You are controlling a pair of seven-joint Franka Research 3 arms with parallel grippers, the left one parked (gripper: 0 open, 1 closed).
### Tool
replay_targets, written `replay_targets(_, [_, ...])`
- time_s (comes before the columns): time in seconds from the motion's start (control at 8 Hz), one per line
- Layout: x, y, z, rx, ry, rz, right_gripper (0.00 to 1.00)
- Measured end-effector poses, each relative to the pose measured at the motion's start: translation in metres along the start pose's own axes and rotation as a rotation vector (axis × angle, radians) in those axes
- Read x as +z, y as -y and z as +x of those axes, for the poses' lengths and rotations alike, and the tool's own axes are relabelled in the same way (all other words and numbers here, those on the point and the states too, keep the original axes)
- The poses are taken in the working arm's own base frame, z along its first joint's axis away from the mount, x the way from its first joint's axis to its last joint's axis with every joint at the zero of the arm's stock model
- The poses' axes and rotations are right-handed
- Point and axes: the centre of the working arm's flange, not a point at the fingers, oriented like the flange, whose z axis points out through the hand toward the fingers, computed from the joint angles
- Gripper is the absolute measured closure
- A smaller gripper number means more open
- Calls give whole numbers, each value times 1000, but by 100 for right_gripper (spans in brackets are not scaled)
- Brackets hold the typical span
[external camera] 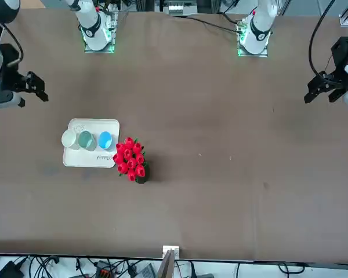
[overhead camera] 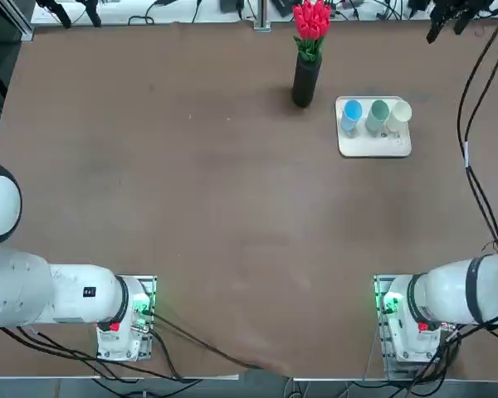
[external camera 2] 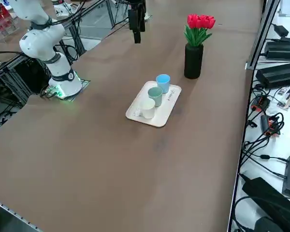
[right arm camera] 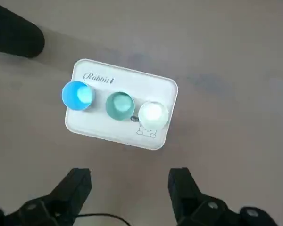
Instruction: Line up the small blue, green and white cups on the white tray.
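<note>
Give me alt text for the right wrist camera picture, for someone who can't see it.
Three small cups, blue cup, green cup and white cup, stand in a row on a white tray on a brown table. The open right gripper hangs above, holding nothing.

A brown table [overhead camera: 191, 191] seen from overhead. At its far right lies a glossy white rectangular tray with rounded corners [overhead camera: 373, 145]. Three small tapered plastic cups stand on it in a row from left to right, close together: a bright light blue cup [overhead camera: 351, 114], a pale teal-green cup [overhead camera: 378, 114] and a creamy white cup [overhead camera: 398, 114]. Just left of the tray stands a tall black vase holding red flowers [overhead camera: 307, 70]. Two white robot arm bases [overhead camera: 415, 319] sit at the near edge, left and right, with black cables trailing beside them.
</note>
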Motion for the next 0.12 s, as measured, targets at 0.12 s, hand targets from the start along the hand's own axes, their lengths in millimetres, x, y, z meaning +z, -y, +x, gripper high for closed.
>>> replay_targets(0.12, [-2,-6,-3,13,-4,3,0])
